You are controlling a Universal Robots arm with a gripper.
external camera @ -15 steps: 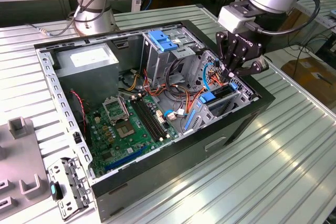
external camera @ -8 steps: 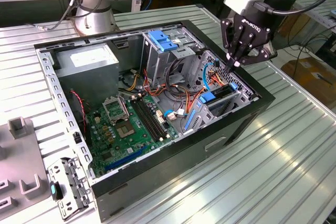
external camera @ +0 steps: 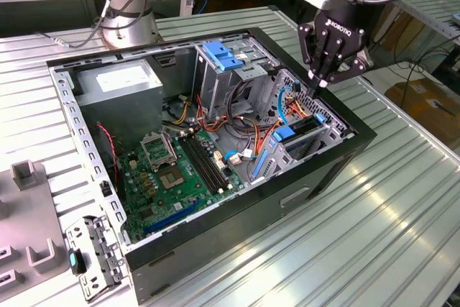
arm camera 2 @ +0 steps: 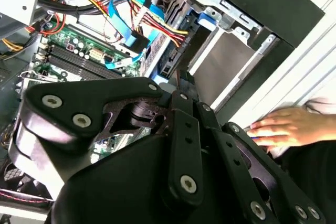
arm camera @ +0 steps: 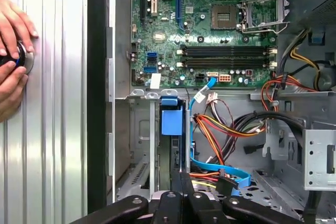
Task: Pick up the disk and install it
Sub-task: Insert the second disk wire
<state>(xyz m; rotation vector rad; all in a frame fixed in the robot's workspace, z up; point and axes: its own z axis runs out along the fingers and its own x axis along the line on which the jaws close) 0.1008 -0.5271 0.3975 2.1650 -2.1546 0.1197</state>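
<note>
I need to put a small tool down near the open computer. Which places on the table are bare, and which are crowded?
Bare: the ribbed metal table along the open black computer case, toward the exterior view's right. Crowded: the case interior, with orange and blue cables under the black gripper. A person's hand rests on the table.

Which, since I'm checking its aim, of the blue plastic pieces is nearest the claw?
The blue tab on the bay beneath the claw; the other blue handle tops the farther drive cage.

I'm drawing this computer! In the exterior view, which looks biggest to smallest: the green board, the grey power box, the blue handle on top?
1. Green board
2. Grey power box
3. Blue handle
</note>
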